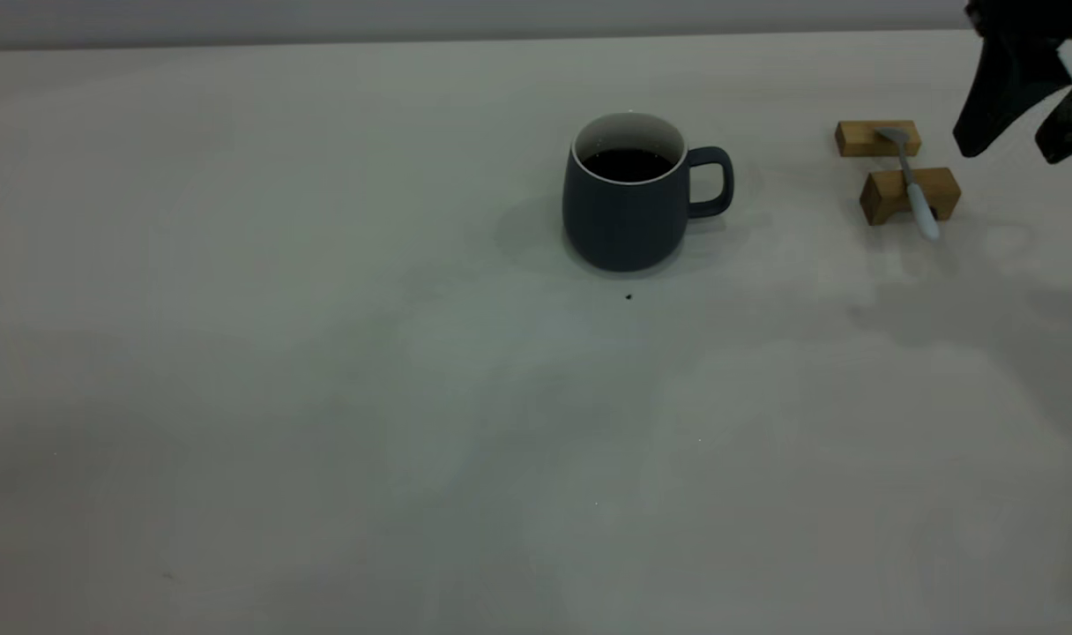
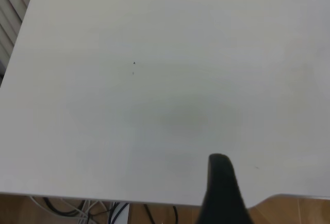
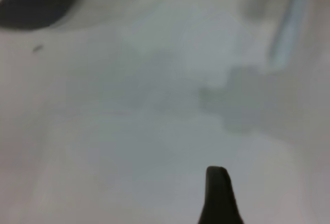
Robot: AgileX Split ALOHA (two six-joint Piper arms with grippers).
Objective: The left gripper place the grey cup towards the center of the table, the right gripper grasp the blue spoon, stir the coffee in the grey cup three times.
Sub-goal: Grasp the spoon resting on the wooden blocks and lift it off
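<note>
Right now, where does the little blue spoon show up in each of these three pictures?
Exterior view: the blue spoon lies across two wooden blocks, right of the grey cup.
Left wrist view: not in it.
Right wrist view: its pale handle shows at an edge.
Shared landmark: the grey cup.

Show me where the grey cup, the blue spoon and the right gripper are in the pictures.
the grey cup (image 1: 622, 220): exterior view, on the front of its dark body.
the blue spoon (image 1: 920, 208): exterior view, on its pale handle.
the right gripper (image 1: 1021, 152): exterior view, midway between its two open fingertips.
</note>
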